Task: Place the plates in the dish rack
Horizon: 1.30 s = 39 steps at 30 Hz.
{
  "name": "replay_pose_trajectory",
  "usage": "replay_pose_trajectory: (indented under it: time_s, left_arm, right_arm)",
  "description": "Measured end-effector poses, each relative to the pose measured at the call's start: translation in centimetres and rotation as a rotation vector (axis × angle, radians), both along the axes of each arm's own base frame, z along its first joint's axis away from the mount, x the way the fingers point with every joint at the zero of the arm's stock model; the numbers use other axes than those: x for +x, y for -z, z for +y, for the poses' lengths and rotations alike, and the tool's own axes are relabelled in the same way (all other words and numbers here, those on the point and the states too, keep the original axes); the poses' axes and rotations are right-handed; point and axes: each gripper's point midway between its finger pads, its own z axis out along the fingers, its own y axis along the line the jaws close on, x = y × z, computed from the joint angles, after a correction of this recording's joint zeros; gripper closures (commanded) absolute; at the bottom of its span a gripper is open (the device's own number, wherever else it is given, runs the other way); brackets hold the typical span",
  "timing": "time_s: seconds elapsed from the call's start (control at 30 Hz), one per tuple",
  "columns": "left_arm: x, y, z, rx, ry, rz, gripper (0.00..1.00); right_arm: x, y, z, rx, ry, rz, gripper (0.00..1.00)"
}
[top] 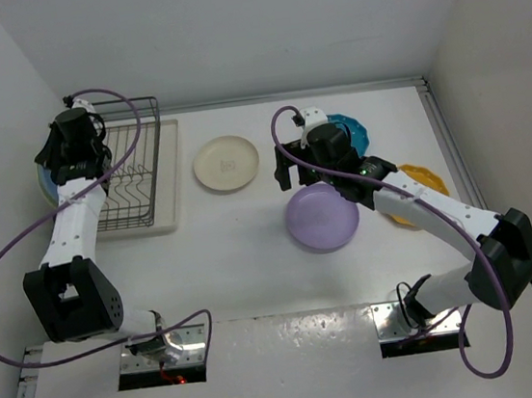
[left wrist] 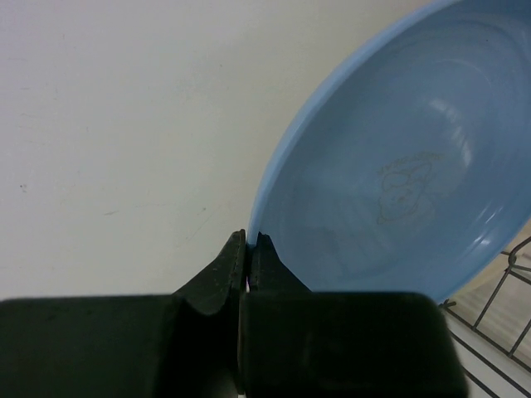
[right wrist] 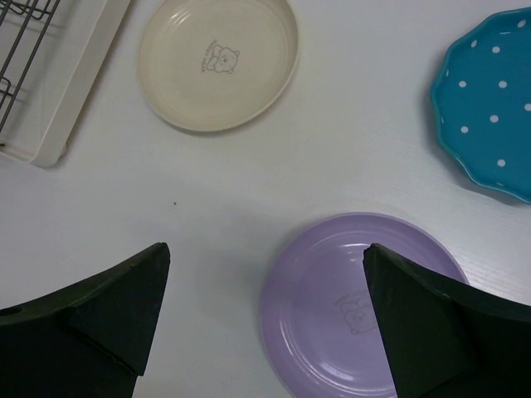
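Blue plate, rim pinched by left claw

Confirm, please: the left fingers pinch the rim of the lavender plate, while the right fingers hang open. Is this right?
Not quite. The left wrist view shows the left fingers pinching the rim of the light blue plate, not the lavender plate. The right fingers do hang open.
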Motion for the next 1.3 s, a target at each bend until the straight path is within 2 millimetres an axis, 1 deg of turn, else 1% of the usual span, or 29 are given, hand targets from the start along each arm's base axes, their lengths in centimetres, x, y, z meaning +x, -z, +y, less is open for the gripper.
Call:
replay_pose_trajectory:
  time_s: [0.17, 0.3, 0.37, 0.47, 0.6, 1.03, 1.23, 1.3]
  left_arm:
    - [0.2, 0.2, 0.1, 0.002, -0.011, 0.016, 1.00]
    - [0.5, -1.1, 0.2, 0.006, -0.012, -0.017, 1.00]
    - [0.6, -1.3, 0.2, 0.006, -0.011, -0.025, 1.00]
    - [0.5, -0.3, 0.2, -0.002, -0.012, -0.009, 1.00]
    - [0.0, 2.1, 0.3, -0.003, -0.033, 0.049, 1.00]
    - [-0.5, 2.5, 0.6, -0.009, -0.092, 0.005, 1.00]
    - [0.0, 1.7, 0.7, -0.006, -0.118, -0.005, 1.00]
    - [0.0, 1.7, 0.6, -0.008, -0.126, -0.008, 1.00]
  right_arm:
    - [0.0, 0.0, -0.1, -0.004, 0.000, -0.003, 0.00]
    - [0.1, 0.0, -0.1, -0.009, -0.002, -0.004, 0.00]
    - [0.1, 0.1, -0.1, -0.010, -0.004, -0.005, 0.00]
    - [0.2, 0.1, -0.2, -0.015, -0.001, -0.006, 0.00]
    - [0.3, 0.1, -0.4, -0.021, 0.000, -0.010, 0.00]
    - [0.6, 0.4, -1.2, -0.035, 0.024, -0.010, 0.00]
    - [0.6, 0.4, -1.2, -0.036, 0.026, -0.010, 0.00]
    - [0.5, 0.4, -1.2, -0.037, 0.026, -0.010, 0.00]
